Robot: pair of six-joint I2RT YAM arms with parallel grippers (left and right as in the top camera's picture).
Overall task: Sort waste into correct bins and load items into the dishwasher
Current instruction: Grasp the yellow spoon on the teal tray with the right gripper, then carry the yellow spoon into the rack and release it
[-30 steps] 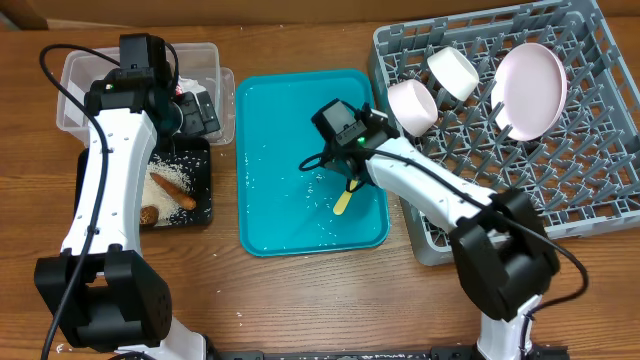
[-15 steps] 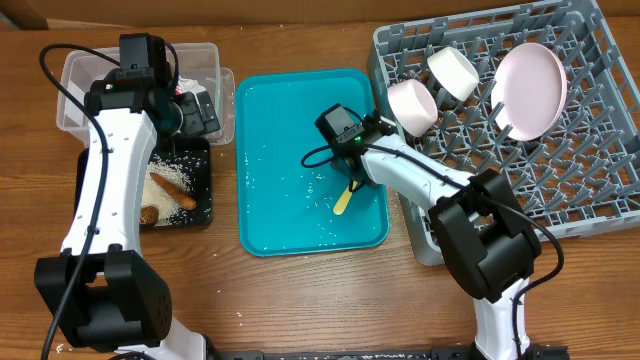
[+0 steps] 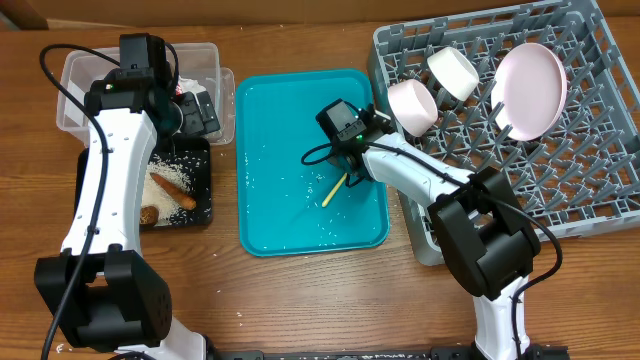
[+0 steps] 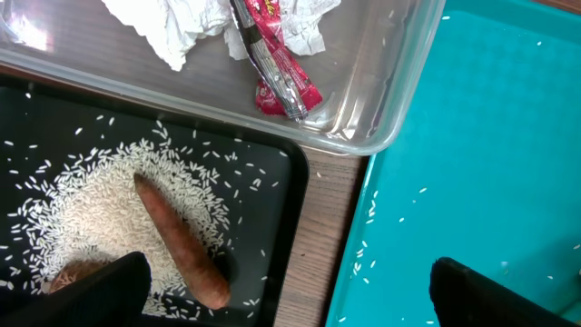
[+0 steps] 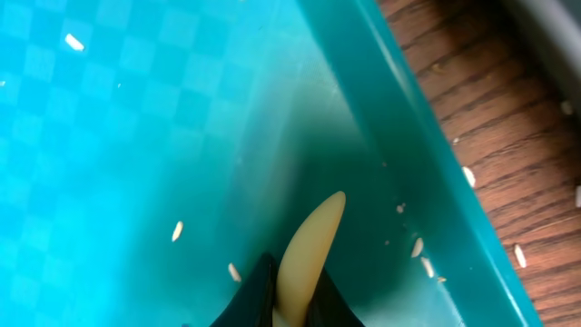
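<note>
The spoon (image 3: 334,190) is pinched at one end in the right gripper (image 3: 350,172). Its long axis slants out from the fingertips, back towards the robot and to its left, low over the teal tray (image 3: 270,120). The right wrist view shows the dark fingers (image 5: 259,292) pressed together on the pale yellow shaft, the free end pointing out ahead of them. A shadow lies under it, but I cannot tell whether the tip touches the tray.

The dish rack (image 3: 590,170) sits on the opposite side of that gripper from the spoon's free end, just past the tray's near rim. The right arm is the nearer one by far, and my guess is the carry goes that way. A plate (image 3: 530,88) and two bowls (image 3: 412,105) stand among the pegs already.

The left gripper (image 3: 195,115) is well apart from all this. Its fingers are spread wide with nothing between them, hanging over the black tray (image 4: 290,209) of rice (image 4: 82,209) and the corner of the clear tub (image 4: 390,100).
</note>
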